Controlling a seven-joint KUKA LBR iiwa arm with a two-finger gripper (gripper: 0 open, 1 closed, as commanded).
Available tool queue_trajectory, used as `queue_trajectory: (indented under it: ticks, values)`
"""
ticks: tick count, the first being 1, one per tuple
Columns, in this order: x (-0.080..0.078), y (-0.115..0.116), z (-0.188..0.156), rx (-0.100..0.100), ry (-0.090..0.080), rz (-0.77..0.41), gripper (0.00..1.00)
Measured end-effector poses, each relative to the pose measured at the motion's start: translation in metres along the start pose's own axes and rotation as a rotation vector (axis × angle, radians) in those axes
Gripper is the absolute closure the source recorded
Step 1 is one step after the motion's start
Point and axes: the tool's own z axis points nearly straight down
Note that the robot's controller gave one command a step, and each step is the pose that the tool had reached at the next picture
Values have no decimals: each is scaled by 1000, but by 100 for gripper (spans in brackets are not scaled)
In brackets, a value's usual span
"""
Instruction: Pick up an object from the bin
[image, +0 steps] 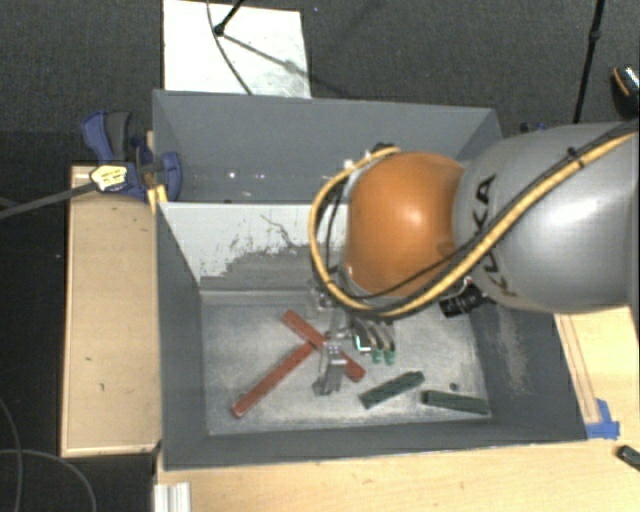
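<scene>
From the right side I see the grey arm (540, 230) reaching over the grey metal bin (250, 170), with its orange cover (400, 220) above the middle of the floor. Below the cover the gripper (335, 372) is low at the place where two red-brown sticks cross. The long red-brown stick (270, 382) points toward the near left corner, and the short red-brown stick (298, 328) lies across it. I cannot tell if the claw is open or closed. Just right of it lies one dark green bar (392, 388), and a second dark green bar (455, 402) lies further right, by the near wall.
</scene>
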Motion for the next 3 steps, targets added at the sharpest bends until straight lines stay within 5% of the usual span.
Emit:
queue_trajectory:
  ticks: [1, 2, 3]
  values:
    - [0, 44, 133, 1, 2, -67, 0]
    - [-2, 42, 129, -1, -4, -53, 100]
    - [-25, 34, -52, 0, -12, -437, 100]
